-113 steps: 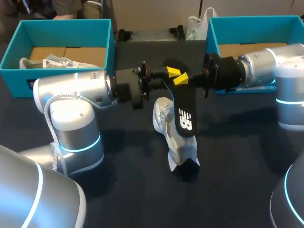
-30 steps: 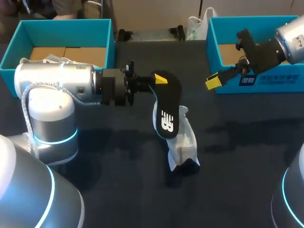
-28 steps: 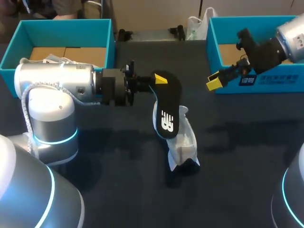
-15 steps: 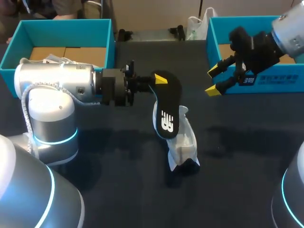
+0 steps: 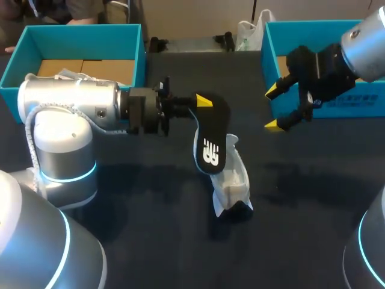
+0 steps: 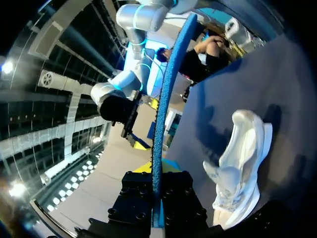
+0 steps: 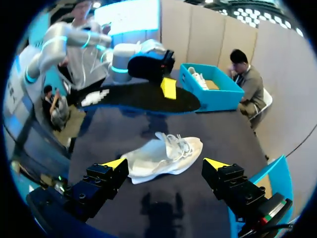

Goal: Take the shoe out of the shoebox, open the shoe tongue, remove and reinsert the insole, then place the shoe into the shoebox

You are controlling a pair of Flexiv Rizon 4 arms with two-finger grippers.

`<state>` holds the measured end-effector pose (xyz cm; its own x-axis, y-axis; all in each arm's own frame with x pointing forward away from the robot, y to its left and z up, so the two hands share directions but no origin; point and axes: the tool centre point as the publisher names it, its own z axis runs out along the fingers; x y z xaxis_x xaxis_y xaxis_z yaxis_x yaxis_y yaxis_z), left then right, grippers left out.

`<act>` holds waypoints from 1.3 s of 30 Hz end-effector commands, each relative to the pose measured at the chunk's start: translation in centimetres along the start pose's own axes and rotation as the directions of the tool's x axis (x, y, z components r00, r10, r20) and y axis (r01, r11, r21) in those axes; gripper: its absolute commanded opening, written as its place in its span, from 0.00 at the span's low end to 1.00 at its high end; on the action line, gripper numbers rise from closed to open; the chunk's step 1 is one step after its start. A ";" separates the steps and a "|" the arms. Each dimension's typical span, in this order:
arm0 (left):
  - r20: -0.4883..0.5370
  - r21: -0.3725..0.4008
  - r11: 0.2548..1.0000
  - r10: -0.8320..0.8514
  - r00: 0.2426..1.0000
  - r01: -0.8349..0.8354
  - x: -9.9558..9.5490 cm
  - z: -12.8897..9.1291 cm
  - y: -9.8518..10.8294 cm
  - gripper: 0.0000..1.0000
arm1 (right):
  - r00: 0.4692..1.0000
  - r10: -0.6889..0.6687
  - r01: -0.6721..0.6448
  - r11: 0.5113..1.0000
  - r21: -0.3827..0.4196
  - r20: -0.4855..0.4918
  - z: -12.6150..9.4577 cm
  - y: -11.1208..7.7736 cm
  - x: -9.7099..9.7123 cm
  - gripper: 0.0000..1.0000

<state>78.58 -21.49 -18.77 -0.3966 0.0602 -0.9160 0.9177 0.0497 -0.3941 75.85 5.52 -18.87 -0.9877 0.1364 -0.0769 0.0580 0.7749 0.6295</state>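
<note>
Centre frame, the white shoe [image 5: 231, 180] lies on the counter [image 5: 150, 241]; the black insole [image 5: 212, 135] hangs above it, pinched by the left gripper [image 5: 198, 103]. Upper right, the right gripper [image 5: 274, 108] has let go and spread wide, so reinsertion likely comes next.

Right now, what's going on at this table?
The left gripper is shut on one end of the black insole, holding it in the air close to the white shoe, which lies on the dark table. The right gripper is open and empty, hanging in front of the right shoebox. The insole is out and not yet back in the shoe.
</note>
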 end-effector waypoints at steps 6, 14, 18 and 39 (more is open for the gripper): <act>-0.003 0.085 0.977 -0.197 0.980 0.196 -0.6 -1.9 -2.4 0.00 | 0.976 -0.220 0.219 0.973 0.077 0.004 -0.1 -0.5 0.7 1.00; -0.027 0.176 0.910 -0.378 0.925 0.377 0.5 -1.6 -4.4 0.00 | 0.927 -0.370 0.365 0.927 0.083 0.056 0.7 -1.3 1.3 1.00; -0.030 0.182 0.895 -0.409 0.912 0.407 0.9 -1.5 -5.0 0.00 | 0.889 -0.450 0.444 0.892 0.088 0.081 0.8 -1.4 1.9 1.00; -0.051 0.178 0.877 -0.444 0.895 0.445 2.0 -0.9 -6.5 0.00 | 0.900 -0.436 0.432 0.898 0.086 0.027 1.7 -2.3 2.3 1.00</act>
<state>71.83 -20.82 -17.93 -0.7640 0.0826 -0.6399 0.6315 -0.1075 -0.7679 73.46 4.92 -21.72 -0.9095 -0.1973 -0.3659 -0.3628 0.8066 0.4666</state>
